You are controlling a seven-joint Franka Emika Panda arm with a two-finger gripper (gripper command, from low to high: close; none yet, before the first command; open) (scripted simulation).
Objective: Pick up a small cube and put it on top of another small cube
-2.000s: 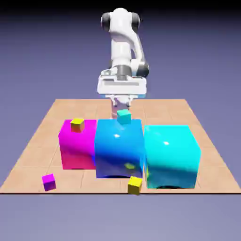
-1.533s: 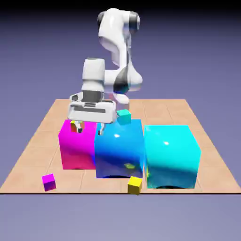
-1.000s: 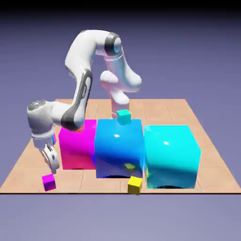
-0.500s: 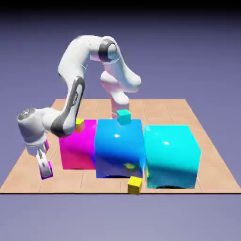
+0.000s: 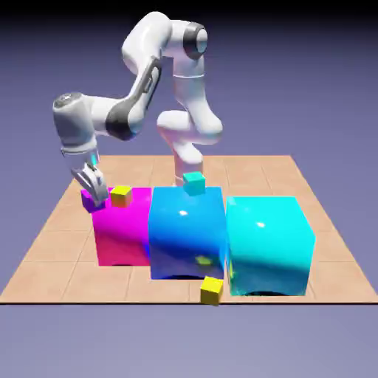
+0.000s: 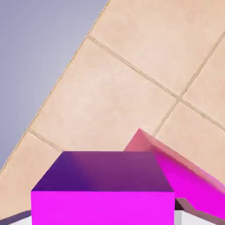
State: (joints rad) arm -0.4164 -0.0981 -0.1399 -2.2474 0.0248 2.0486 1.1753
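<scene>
My gripper is shut on the small purple-magenta cube and holds it in the air at the far left top corner of the big magenta block. In the hand view the held small cube fills the bottom middle, hiding most of the fingertips. A corner of the big magenta block shows just beyond it to the right. A small yellow cube rests on top of the big magenta block, a short way to the exterior view's right of my gripper.
A big blue block and a big cyan block stand in a row with the magenta one. A small teal cube sits on the blue block. Another small yellow cube lies on the tiled board at the front.
The gripper closed on the small purple cube at the board's front left corner, then lifted it up and back to the level of the magenta block's top.
</scene>
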